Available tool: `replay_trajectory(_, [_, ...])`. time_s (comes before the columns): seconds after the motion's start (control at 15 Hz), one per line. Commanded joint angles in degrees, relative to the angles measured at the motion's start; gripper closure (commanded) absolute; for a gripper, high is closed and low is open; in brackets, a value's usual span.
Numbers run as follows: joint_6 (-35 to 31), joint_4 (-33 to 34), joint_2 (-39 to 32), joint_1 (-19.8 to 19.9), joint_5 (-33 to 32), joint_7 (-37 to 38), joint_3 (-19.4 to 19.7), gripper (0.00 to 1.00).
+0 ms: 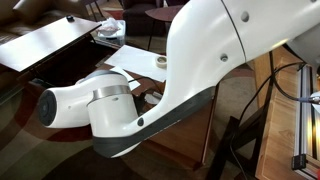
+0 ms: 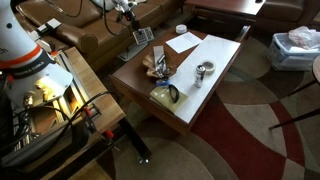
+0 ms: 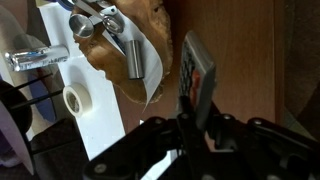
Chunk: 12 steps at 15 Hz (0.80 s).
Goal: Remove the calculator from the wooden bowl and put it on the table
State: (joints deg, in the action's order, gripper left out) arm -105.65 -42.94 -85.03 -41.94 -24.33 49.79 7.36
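My gripper [image 3: 190,122] is shut on the calculator [image 3: 196,72], a flat grey device seen edge-on between the fingers. In an exterior view the calculator [image 2: 144,37] hangs from the gripper [image 2: 137,27] in the air, above the table's edge nearest the sofa. The wooden bowl [image 3: 135,45] lies to the left of the calculator in the wrist view and holds several metal pieces. It also shows on the dark reddish-brown table [image 2: 215,85] in an exterior view [image 2: 156,64]. Bare table wood [image 3: 245,60] lies under the calculator.
White paper sheets [image 2: 190,42] cover part of the table, with a tape roll [image 3: 75,100] on one. A metal can [image 2: 203,71] and a pale yellowish object [image 2: 164,94] stand near the bowl. A brown sofa [image 2: 95,35] lies behind the gripper. The arm [image 1: 200,70] blocks most of an exterior view.
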Motion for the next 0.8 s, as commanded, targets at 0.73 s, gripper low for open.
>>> replay_trajectory(0.73, [3.33, -9.70, -0.31, -8.56, -5.24, 6.88, 3.56, 0.96])
